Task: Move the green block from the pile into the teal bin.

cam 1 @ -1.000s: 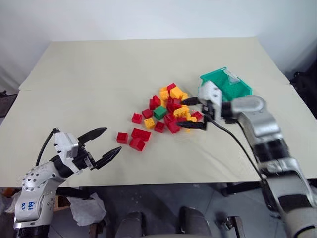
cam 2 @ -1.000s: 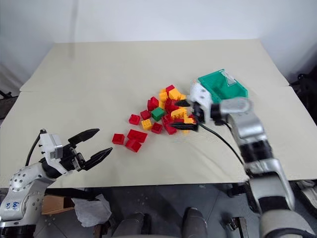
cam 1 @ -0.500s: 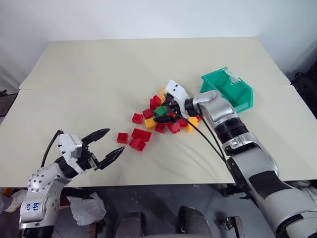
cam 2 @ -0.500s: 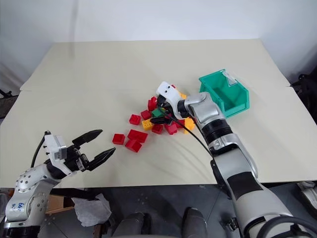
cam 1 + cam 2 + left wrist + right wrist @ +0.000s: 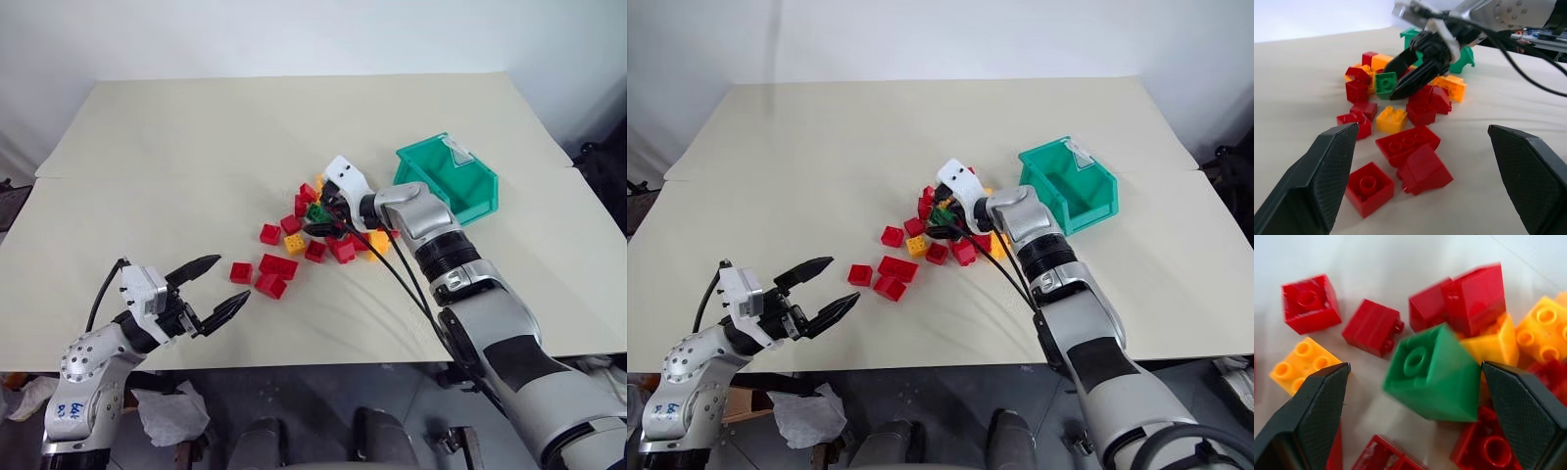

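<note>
Fingers of the right gripper (image 5: 1410, 396) stand wide apart on both sides of the green block (image 5: 1432, 372), not clamped on it. The block lies tilted in the pile (image 5: 328, 227), beside the teal bin (image 5: 453, 178). The left gripper (image 5: 214, 291) hovers open, well apart from it.
</note>
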`<state>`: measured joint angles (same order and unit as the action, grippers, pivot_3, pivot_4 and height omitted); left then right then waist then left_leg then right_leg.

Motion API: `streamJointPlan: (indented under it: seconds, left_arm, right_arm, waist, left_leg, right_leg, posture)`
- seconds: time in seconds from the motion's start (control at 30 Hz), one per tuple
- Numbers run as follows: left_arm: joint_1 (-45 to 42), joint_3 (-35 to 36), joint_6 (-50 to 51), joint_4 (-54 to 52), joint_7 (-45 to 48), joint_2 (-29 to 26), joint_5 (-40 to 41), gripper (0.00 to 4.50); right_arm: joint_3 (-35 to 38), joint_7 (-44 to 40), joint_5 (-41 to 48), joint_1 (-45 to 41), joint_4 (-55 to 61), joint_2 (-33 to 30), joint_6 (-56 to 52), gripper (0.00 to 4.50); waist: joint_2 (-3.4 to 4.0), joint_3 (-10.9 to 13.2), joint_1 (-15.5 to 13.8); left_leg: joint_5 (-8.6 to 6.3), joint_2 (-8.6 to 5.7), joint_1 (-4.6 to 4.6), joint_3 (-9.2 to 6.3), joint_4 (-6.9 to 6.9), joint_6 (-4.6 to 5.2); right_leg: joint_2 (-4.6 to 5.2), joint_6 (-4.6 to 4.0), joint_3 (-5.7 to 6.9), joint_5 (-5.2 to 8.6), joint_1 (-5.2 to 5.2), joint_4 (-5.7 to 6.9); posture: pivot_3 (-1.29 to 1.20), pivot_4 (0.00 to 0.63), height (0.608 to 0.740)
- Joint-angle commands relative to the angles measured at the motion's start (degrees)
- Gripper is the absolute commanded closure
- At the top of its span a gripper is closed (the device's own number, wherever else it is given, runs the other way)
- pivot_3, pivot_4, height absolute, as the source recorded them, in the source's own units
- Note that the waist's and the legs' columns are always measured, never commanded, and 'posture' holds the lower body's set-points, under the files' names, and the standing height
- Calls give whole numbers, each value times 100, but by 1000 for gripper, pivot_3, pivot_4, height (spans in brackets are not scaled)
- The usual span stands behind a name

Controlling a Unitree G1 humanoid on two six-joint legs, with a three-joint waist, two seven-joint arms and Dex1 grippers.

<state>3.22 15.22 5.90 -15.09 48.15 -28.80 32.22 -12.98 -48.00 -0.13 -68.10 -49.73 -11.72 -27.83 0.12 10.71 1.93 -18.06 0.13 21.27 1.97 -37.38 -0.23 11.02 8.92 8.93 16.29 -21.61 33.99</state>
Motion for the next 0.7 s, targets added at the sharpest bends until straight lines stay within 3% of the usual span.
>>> streamJointPlan:
  seconds: [0.03,0.2,0.3,0.5,0.7]
  left_arm:
    - [21,37,-125,-152,-32,27,4,0]
    - [-45,29,-146,-102,-35,37,-13,0]
    - [-79,28,-147,-80,-33,43,-19,0]
    - [-125,45,-137,-29,-20,36,-21,0]
    - [-168,46,-134,15,1,27,-25,0]
  right_arm:
    - [105,41,0,-97,109,18,15,31]
    - [220,263,5,-73,-3,55,169,31]
    - [261,357,3,-70,-26,69,239,509]
    - [160,134,-69,-49,112,-9,198,2428]
    - [176,-193,-17,-52,363,-77,42,2424]
  waist:
    - [0,0,1]
    - [0,0,-3]
    - [0,0,-4]
    - [0,0,-3]
    - [0,0,-4]
  left_leg:
    - [0,1,0,0,0,0]
    - [0,1,1,0,-1,0]
    - [0,1,1,0,-1,0]
    - [0,1,1,0,0,0]
    - [0,1,1,0,0,0]
  right_leg:
    - [-1,0,0,0,0,0]
    - [-1,0,0,0,0,0]
    - [-1,0,0,0,0,0]
    - [-1,0,0,0,0,0]
    - [-1,0,0,0,0,0]
  posture:
    - [0,150,740]
    - [0,150,740]
    - [0,150,740]
    - [0,150,740]
    - [0,150,740]
